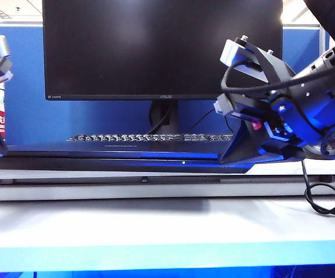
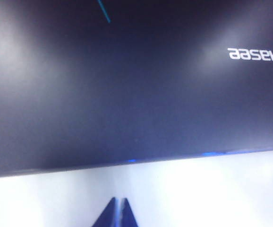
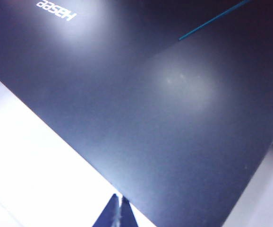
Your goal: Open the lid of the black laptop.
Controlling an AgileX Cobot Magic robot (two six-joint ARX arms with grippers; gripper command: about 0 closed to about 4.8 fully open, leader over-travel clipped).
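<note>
The black laptop (image 1: 121, 156) lay shut, its lid (image 2: 127, 85) just ahead of both fingertips. Left gripper (image 2: 121, 213) and right gripper (image 3: 119, 213) were each pinched closed, empty. Closed tips might slip off the thin lid edge.

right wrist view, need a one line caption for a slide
Right gripper, fingers together, poised at the front edge of the closed black laptop, its Hasee-marked lid still flat above the white table.
</note>
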